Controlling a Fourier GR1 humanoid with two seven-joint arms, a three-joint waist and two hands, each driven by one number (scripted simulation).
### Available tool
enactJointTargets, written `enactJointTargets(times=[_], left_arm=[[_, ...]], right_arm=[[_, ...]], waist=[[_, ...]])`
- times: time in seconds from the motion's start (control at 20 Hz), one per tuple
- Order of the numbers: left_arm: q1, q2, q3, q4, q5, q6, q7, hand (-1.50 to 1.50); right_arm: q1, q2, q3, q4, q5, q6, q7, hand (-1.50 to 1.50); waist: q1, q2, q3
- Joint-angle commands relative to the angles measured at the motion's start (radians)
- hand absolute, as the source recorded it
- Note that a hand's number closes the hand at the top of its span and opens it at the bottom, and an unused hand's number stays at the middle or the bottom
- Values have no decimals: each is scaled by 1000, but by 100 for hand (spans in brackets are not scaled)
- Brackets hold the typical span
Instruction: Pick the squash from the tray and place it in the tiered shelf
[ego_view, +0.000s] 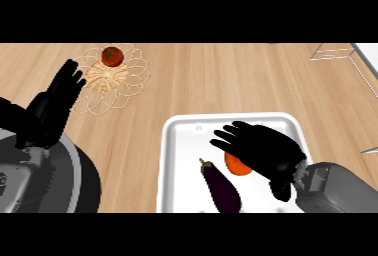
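You have the wooden counter (221, 80) under everything, and the white tray (181, 150) is your landmark, sitting toward the near right of it. Far off from the tray, in the upper right corner of the view, you can see the thin metal frame of the tiered shelf (347, 52), only partly in view. Well to the left of the tray, your left hand (55, 102) rests open near the left edge, fingers straight and pointing up, close together, touching nothing.

Over the tray's right half you have your right hand (258, 150), palm down, its fingers relaxed and slightly spread, reaching toward the tray's far left. It hides much of what lies beneath it. You cannot tell from this view whether the fingers touch the squash (238, 165); only an orange patch of it shows, just below the hand on the tray's floor, near the tray's middle.

Inside the tray, just left of the squash, lies a dark purple eggplant (220, 187), running toward the tray's near edge. Well beyond the tray, to its upper left, a wire trivet (114, 80) lies flat on the counter with a small tomato (111, 56) on its far part.
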Motion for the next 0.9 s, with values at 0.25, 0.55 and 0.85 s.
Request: enactJointTargets(times=[0.25, 0.55, 0.85], left_arm=[[22, -44, -19, -2, -36, 35, 40, 0], [73, -43, 0, 6, -23, -7, -9, 0], [45, -20, 21, 4, -32, -22, 10, 0]], right_arm=[[74, 46, 7, 136, 142, -124, -118, -150], [52, 124, -8, 163, 180, -68, -108, -150], [43, 204, -18, 312, 239, -109, -149, -150]], waist=[[7, 9, -12], [4, 7, -13], [6, 8, -13]])
